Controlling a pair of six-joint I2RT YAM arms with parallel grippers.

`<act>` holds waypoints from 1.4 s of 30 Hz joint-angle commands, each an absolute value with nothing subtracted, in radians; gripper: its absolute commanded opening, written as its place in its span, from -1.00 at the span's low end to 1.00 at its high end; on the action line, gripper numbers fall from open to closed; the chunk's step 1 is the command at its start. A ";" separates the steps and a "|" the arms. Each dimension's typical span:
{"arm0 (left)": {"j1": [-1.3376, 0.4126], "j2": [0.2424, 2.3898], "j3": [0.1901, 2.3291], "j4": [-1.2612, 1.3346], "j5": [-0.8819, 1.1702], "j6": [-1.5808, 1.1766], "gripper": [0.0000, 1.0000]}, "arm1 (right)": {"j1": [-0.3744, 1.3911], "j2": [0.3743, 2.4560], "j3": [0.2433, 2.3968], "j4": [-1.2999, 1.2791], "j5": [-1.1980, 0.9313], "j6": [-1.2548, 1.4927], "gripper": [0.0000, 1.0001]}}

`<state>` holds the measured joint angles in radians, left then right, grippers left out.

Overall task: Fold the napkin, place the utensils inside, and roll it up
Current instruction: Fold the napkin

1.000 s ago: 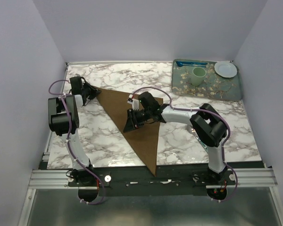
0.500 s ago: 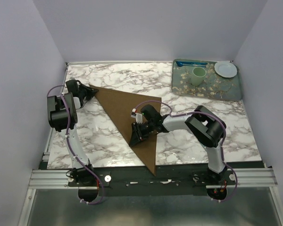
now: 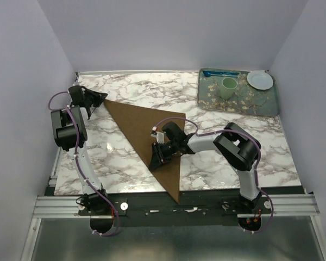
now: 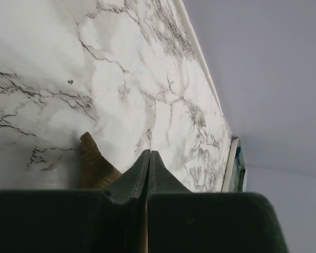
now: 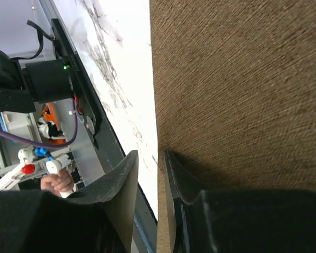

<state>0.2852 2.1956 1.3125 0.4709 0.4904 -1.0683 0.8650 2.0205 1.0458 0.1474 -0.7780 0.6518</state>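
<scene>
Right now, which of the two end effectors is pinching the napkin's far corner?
The left end effector, at the napkin's far-left tip by the table's back edge. The right end effector is part open at the long left edge, nearer the bases.

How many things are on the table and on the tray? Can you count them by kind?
Napkin: 1
Tray: 1
Cup: 1
Plate: 1
Blue utensil on the tray: 1 that I can make out
Total: 5
</scene>
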 commanded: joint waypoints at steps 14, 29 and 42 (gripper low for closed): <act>0.337 2.355 1.454 0.277 0.469 -1.006 -0.86 | 0.890 1.838 0.963 0.114 -0.727 0.670 -0.31; 0.270 1.941 1.333 0.025 0.315 -0.833 -0.30 | 0.930 1.776 0.784 0.063 -0.569 0.643 -0.32; 0.048 1.690 1.032 0.097 0.368 -0.905 -0.24 | 0.826 1.908 0.932 -0.095 -0.480 0.465 -0.33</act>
<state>0.1440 1.7020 1.1061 0.0906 0.3511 -0.9024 0.9001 1.8233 0.8528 0.0528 -0.6254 0.6167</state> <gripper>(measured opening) 0.387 0.333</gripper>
